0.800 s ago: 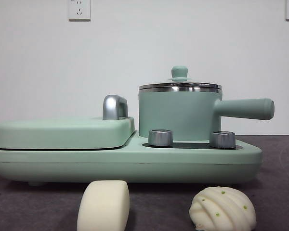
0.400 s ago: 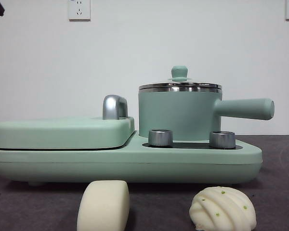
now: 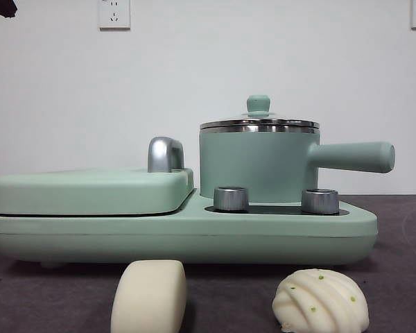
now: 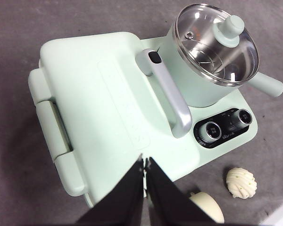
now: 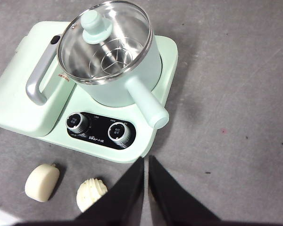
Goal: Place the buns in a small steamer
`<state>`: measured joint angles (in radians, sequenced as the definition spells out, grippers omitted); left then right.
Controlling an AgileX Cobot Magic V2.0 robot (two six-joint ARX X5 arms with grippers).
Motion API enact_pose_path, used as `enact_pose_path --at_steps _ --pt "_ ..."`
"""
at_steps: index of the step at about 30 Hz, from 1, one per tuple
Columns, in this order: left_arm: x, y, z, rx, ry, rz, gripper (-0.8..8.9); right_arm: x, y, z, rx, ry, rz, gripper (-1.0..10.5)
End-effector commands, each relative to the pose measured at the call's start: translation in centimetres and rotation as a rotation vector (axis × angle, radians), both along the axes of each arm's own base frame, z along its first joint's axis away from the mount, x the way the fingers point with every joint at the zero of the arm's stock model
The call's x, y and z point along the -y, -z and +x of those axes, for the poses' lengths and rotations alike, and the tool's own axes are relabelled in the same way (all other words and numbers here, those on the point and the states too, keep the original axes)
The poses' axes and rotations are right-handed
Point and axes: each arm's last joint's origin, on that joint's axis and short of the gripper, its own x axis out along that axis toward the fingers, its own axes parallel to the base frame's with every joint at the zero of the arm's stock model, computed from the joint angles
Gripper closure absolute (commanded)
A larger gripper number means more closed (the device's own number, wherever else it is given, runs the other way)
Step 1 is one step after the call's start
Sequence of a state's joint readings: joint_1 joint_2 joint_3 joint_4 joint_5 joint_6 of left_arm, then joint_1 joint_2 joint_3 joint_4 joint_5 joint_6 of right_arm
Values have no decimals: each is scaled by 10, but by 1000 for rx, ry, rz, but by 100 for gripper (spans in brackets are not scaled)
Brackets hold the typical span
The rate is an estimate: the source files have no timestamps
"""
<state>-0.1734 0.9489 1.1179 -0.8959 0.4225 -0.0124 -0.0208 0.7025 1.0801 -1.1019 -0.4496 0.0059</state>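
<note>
Cream-white buns (image 3: 149, 297) lie before the lidded steamer (image 3: 258, 163) — both end effectors (image 4: 145, 162) (image 5: 145, 159) closed, empty.

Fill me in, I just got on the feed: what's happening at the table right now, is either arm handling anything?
Nothing is held. Both buns sit on the grey table: the smooth bun and the pleated bun, in front of the green cooker base. The small steamer stands on that base with its glass lid on. The left end effector hangs shut above the flat griddle lid. The right end effector hangs shut over the table near the cooker's front edge.
</note>
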Motion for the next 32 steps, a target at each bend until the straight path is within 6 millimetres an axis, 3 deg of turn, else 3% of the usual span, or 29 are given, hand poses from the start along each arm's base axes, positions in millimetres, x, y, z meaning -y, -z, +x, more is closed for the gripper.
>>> enact_pose_path --at_steps 1,4,8,10,15,20,25,32 --pt "1 -7 1 45 21 5 778 0 -6 0 41 -16 -15 931" --pt "2 -10 4 79 22 -1 624 0 -6 0 42 -16 -14 868" --pt "2 -12 5 105 20 -7 313 0 -6 0 41 -15 -13 528" --pt "2 -12 5 110 20 -9 240 0 -6 0 41 -15 -13 476" --pt "2 -13 6 89 -10 -43 241 0 -7 1 54 -12 -10 475" --pt "8 -15 19 75 6 -42 250 0 -7 0 48 -19 3 475" --pt "25 -22 50 40 57 -34 250 -1 -7 1 49 -24 4 475" --pt "66 -29 102 0 211 44 250 -1 -7 1 53 -29 3 475"
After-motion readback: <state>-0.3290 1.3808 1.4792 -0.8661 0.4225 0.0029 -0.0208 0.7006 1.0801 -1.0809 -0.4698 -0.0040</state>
